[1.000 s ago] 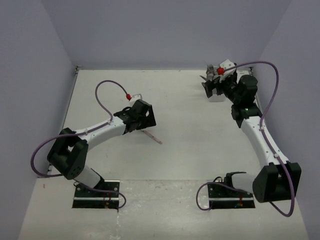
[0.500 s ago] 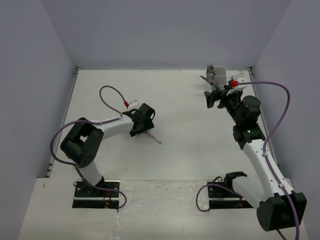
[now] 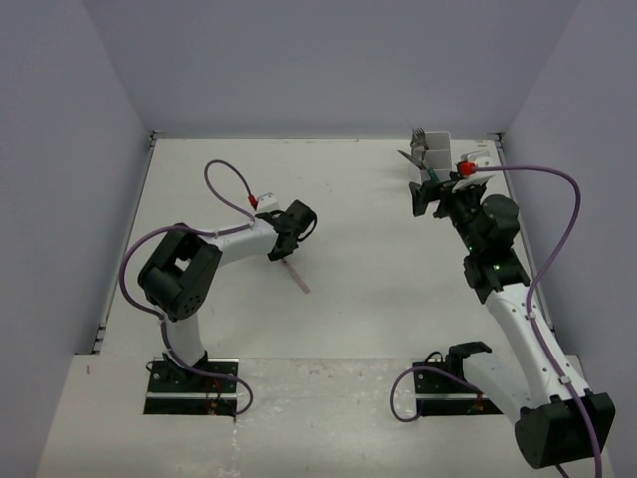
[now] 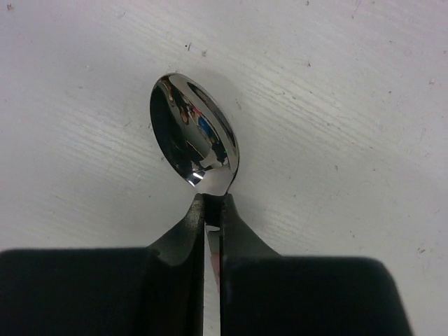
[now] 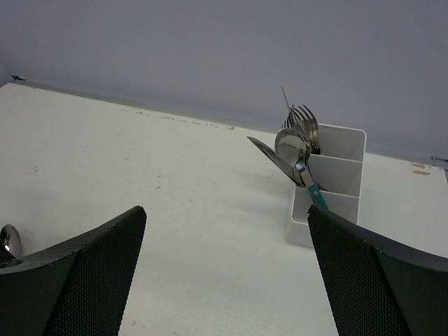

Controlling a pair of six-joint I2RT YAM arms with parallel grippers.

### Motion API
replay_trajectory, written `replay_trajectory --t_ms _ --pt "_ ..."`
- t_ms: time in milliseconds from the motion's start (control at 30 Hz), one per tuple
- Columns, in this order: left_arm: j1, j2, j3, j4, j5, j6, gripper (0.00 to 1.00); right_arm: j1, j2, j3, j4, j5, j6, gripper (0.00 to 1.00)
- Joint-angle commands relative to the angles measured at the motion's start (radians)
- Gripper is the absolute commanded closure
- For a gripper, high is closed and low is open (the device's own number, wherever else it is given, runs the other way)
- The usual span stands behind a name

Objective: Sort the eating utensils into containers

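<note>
Here, on white table (image 3: pixel 378 299) between lilac walls (image 3: pixel 299 60), left gripper (image 4: pixel 213 204) pinches spoon (image 4: pixel 192 136); right gripper (image 5: pixel 222 217) gapes.

One white cutlery holder (image 5: pixel 337 168), several utensils (image 5: pixel 292 143) standing in it (too bunched for an exact count), and one spoon (image 4: pixel 194 143) outside.

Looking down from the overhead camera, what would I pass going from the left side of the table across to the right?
The left arm's elbow → pink-handled spoon → white cutlery holder → right arm's shoulder.
</note>
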Motion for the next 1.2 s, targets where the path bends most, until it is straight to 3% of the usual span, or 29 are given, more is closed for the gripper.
replay_trajectory --t_ms 0,200,400,600,733,900,967,1033,1100,1133,1167 --pt "0.003 0.046 -0.015 -0.03 0.018 0.0 1.0 0.013 -0.023 -0.001 -0.009 0.025 0.005 0.01" --pt "-0.004 -0.11 -0.015 0.08 0.039 0.178 1.0 0.042 -0.023 -0.003 -0.063 -0.105 0.068 0.01" --pt "-0.023 -0.322 -0.034 0.232 0.114 0.324 1.0 0.074 0.026 -0.04 -0.104 -0.391 0.123 0.01" --pt "-0.063 -0.428 -0.041 0.327 0.17 0.392 1.0 0.233 0.162 -0.011 -0.106 -0.543 0.169 0.01" --pt "-0.081 -0.445 -0.035 0.343 0.154 0.413 1.0 0.281 0.245 0.048 -0.141 -0.445 0.208 0.01" --pt "-0.081 -0.45 -0.067 0.297 0.121 0.384 1.0 0.281 0.337 0.152 -0.372 -0.008 0.237 0.01" --pt "-0.081 -0.448 -0.067 0.277 0.116 0.385 0.99 0.283 0.388 0.195 -0.415 -0.004 0.193 0.01" --pt "-0.08 -0.451 -0.08 0.271 0.122 0.401 0.69 0.283 0.457 0.219 -0.434 0.019 0.151 0.01" --pt "-0.069 -0.457 -0.109 0.277 0.148 0.419 0.16 0.284 0.544 0.267 -0.477 0.016 0.114 0.01" --pt "-0.063 -0.461 -0.11 0.277 0.148 0.419 0.03 0.284 0.578 0.291 -0.477 0.014 0.097 0.01" --pt "-0.055 -0.461 -0.125 0.274 0.162 0.418 0.0 0.286 0.615 0.314 -0.512 0.019 0.084 0.01"
